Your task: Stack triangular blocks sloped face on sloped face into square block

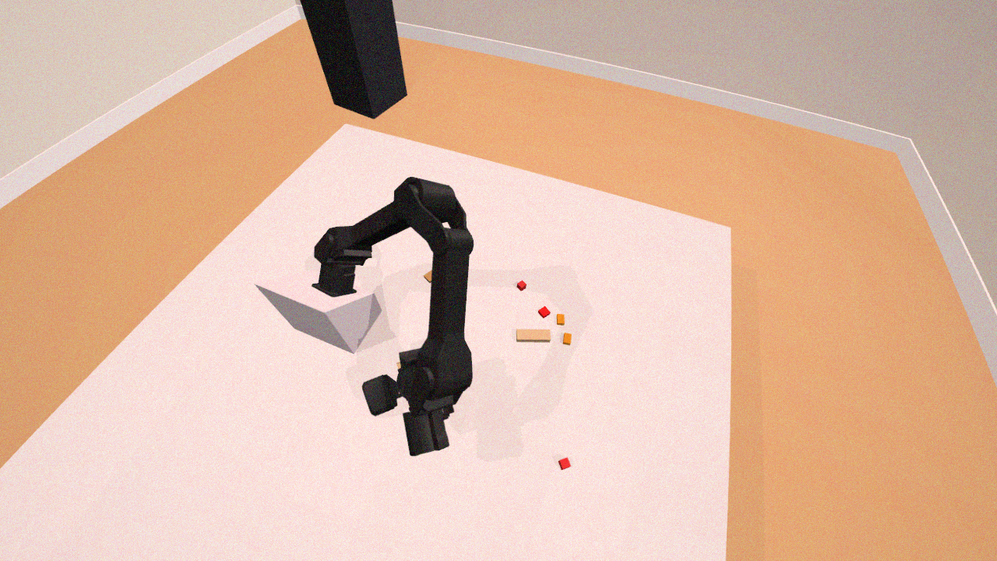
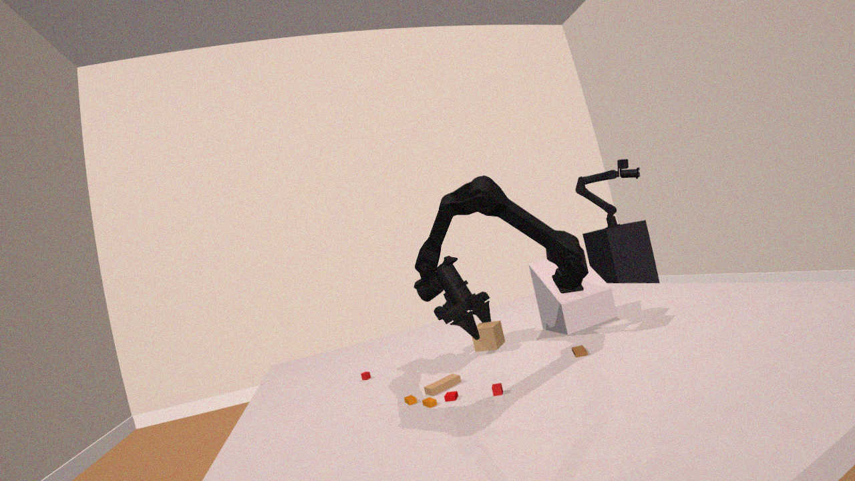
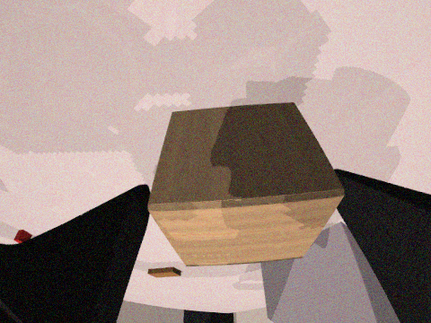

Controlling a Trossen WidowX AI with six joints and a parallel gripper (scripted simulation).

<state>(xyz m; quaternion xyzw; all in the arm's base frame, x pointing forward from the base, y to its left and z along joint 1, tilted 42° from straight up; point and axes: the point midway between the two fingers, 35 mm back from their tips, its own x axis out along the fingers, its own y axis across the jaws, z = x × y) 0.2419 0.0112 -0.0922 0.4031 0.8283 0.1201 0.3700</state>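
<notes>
near the middle of the worktop, just in front of the pale wedge-shaped stand bearing the arm's foot: one tan square block, evidently the two triangular blocks already mated, no seam to be made out from here. from the exterior view, top roughly level and ends even, as far as can be told at this size. pincer spread wide, holding nothing, yet hanging right at the block's upper edge; contact or a hair's gap, impossible to tell. from the wrist view, block sitting between the dark fingers, daylight showing on the left side.

judged nearly done: stacking finished, release made. left to do: lifting arm and pincer well away without nudging the block.

scattered well apart from the block: small red cubes, orange cubes, a flat tan plank, a small brown tile. none touching the block.

no brands, labels or writing legible anywhere.
</notes>
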